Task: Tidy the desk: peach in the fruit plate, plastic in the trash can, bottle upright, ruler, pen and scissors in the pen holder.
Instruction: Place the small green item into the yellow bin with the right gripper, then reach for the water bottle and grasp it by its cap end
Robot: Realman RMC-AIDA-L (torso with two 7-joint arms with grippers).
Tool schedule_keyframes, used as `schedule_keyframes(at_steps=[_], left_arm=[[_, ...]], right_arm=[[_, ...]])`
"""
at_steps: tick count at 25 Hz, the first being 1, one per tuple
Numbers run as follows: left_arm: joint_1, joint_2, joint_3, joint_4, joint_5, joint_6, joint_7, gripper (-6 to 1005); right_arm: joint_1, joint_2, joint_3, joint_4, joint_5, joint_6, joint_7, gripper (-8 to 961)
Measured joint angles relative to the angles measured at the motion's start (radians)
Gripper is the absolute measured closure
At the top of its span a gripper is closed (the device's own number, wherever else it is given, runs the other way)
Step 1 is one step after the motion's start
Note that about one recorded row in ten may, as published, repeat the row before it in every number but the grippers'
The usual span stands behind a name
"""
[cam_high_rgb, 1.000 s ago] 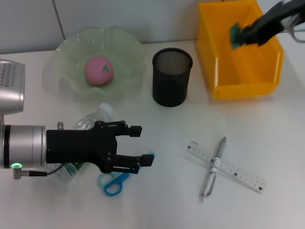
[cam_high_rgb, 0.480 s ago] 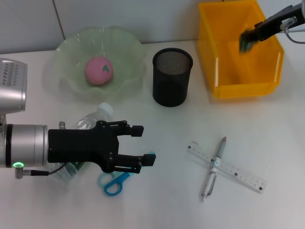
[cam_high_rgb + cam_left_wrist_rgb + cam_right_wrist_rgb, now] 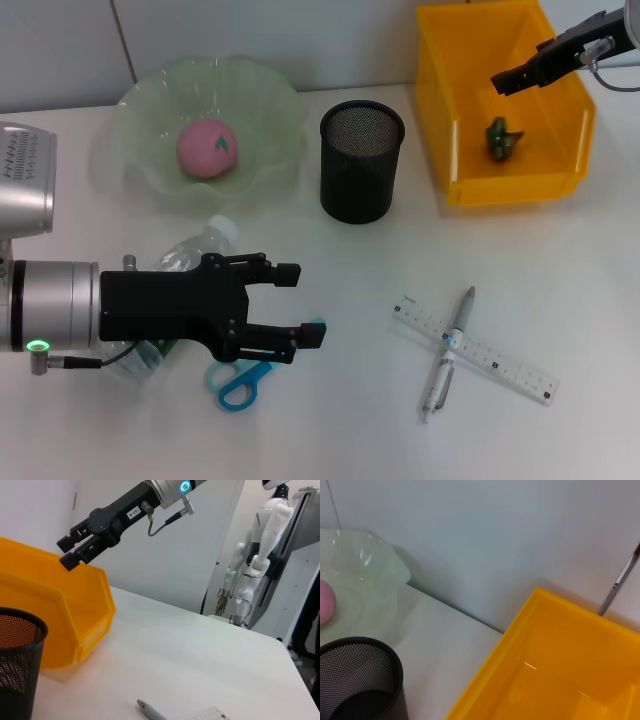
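honestly, my worry is the left gripper (image 3: 305, 302), jaws open above the lying bottle (image 3: 185, 255) and scissors (image 3: 240, 380): a careless descent could roll the bottle off the desk (image 3: 330, 420). right gripper (image 3: 505, 80), jaws apparently open, hovers over the trash can (image 3: 455, 190) with the plastic (image 3: 498, 138) inside.
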Motion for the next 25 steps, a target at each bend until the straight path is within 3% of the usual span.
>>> schedule_keyframes(at_steps=[2, 8, 13, 15, 16, 17, 18, 20, 25], left_arm=[[0.000, 0.000, 0.000, 0.000, 0.000, 0.000, 0.000, 148], [0.000, 0.000, 0.000, 0.000, 0.000, 0.000, 0.000, 148], [0.000, 0.002, -0.001, 0.004, 0.000, 0.004, 0.000, 148], [0.001, 0.002, -0.002, 0.006, 0.000, 0.006, 0.000, 148], [0.001, 0.002, -0.003, 0.006, 0.000, 0.008, 0.000, 148], [0.002, 0.003, -0.003, 0.007, 0.000, 0.009, 0.000, 148], [0.002, 0.003, -0.003, 0.008, 0.000, 0.009, 0.000, 148], [0.004, 0.004, -0.004, 0.009, 0.000, 0.010, 0.000, 148], [0.004, 0.005, -0.004, 0.010, 0.000, 0.012, -0.005, 149]], right_arm=[[-0.001, 0.000, 0.000, 0.000, 0.000, 0.001, 0.000, 201], [-0.024, 0.005, 0.009, -0.034, 0.053, 0.007, -0.006, 191], [-0.106, -0.001, 0.009, -0.141, 0.305, -0.056, -0.051, 191], [-0.174, -0.020, 0.018, -0.178, 0.514, -0.127, -0.111, 191], [-0.174, -0.020, 0.018, -0.178, 0.514, -0.127, -0.111, 191], [-0.210, -0.036, 0.023, -0.174, 0.641, -0.185, -0.161, 191], [-0.210, -0.036, 0.023, -0.174, 0.641, -0.185, -0.161, 191], [-0.258, -0.047, 0.029, -0.135, 0.788, -0.286, -0.254, 191], [-0.298, -0.048, 0.037, -0.029, 0.835, -0.434, -0.390, 191]])
